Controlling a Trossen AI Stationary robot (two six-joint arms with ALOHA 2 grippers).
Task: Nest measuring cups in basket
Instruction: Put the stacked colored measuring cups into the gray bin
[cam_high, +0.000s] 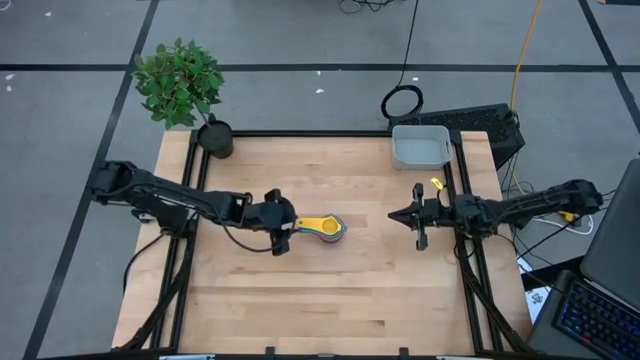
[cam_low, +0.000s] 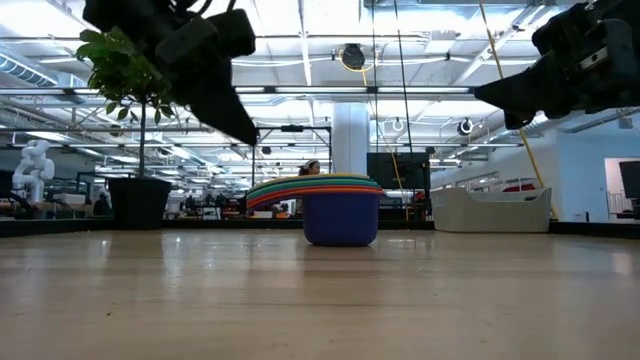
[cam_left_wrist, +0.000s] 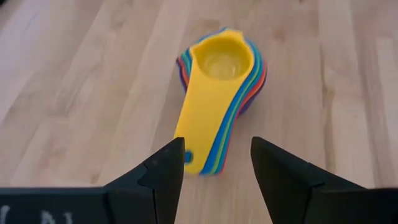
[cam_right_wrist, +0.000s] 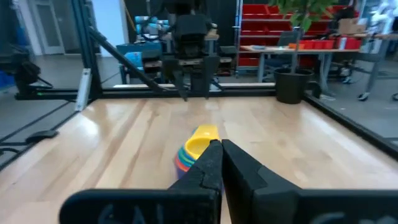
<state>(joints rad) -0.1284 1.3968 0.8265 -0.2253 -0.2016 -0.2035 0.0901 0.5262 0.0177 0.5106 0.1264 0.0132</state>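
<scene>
High view: the nested measuring cups (cam_high: 326, 229) lie mid-table, handles pointing left toward the open, empty left gripper (cam_high: 283, 238) just beside them. The shut right gripper (cam_high: 419, 216) waits farther right; the basket (cam_high: 421, 146) sits far-right.

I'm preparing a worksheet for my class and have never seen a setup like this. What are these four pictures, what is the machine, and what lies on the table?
Two dark robot arms work at a wooden table. One picture looks straight down, one looks level across the tabletop, and two come from cameras on the wrists. A nested stack of coloured plastic measuring cups, yellow on top, stands mid-table. The left gripper has open fingers by the handles, gripping nothing. The right gripper waits, shut and empty. A light grey plastic basket and a potted green plant sit at the far edge.
</scene>
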